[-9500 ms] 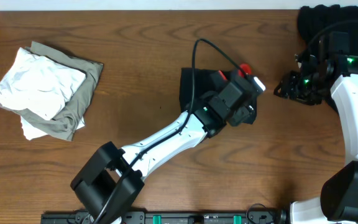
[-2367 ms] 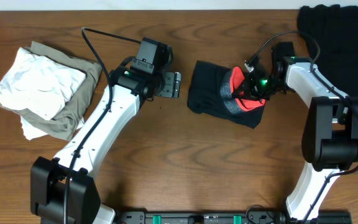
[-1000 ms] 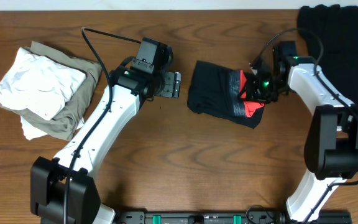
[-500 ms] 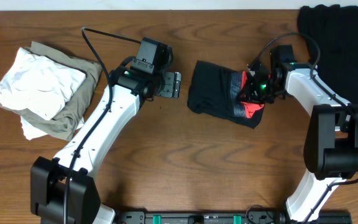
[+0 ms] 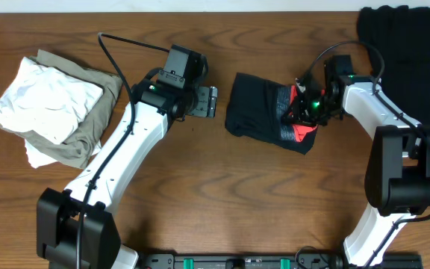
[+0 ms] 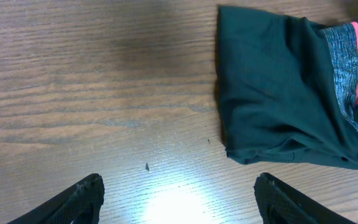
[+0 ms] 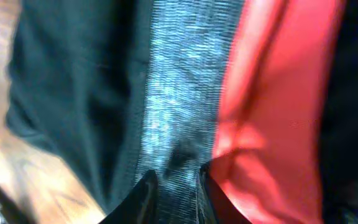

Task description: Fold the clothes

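The dark leggings lie folded in a bundle at the table's middle, their grey-and-coral waistband at the right end. My right gripper is down on that end. In the right wrist view the right gripper is still part open over the grey waistband, with the coral lining beside it. My left gripper hovers open just left of the bundle. In the left wrist view the left gripper holds nothing over bare wood, and the leggings lie ahead to the right.
A heap of white and olive garments sits at the table's left. More black clothes lie at the back right corner, under the right arm's reach. The table's far edge runs along the top of the overhead view.
The right gripper has narrowed onto the waistband and edged slightly left, bunching the coral part. The left arm has swung left, and the leggings' body has stayed put.
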Controlling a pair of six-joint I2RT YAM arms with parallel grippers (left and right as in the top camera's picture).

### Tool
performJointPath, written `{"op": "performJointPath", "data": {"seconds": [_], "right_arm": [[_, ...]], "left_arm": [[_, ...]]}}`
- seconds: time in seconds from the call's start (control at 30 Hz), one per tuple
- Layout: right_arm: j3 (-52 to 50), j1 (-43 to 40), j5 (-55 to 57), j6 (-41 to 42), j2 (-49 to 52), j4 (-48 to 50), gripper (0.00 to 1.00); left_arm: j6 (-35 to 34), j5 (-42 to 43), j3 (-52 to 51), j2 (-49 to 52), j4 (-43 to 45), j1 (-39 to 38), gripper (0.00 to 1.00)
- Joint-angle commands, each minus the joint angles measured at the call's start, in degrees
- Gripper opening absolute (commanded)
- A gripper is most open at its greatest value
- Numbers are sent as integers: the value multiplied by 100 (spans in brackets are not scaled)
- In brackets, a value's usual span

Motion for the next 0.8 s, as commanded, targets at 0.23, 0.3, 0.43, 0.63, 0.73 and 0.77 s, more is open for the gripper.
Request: {"op": "performJointPath", "data": {"seconds": [0.23, 0.3, 0.43, 0.63, 0.73, 0.77], "right_arm": [[-48, -448, 422, 409, -26, -573, 21], [-63, -415, 424, 409, -26, -643, 21], [-164, -243, 424, 407, -26, -614, 24], [-326, -26, 422, 409, -26, -470, 25], [-326, 13, 345, 407, -26, -380, 26], [-323, 13, 232, 393, -26, -323, 25]], "left_arm": [[-26, 61, -9, 33, -20, 4, 80], [-26, 61, -9, 33, -17, 4, 80], [-26, 61, -9, 33, -17, 4, 80], [-26, 61, -9, 33, -22, 4, 80], [-26, 61, -9, 33, -20, 4, 80], [-26, 61, -9, 33, -22, 4, 80]]}}
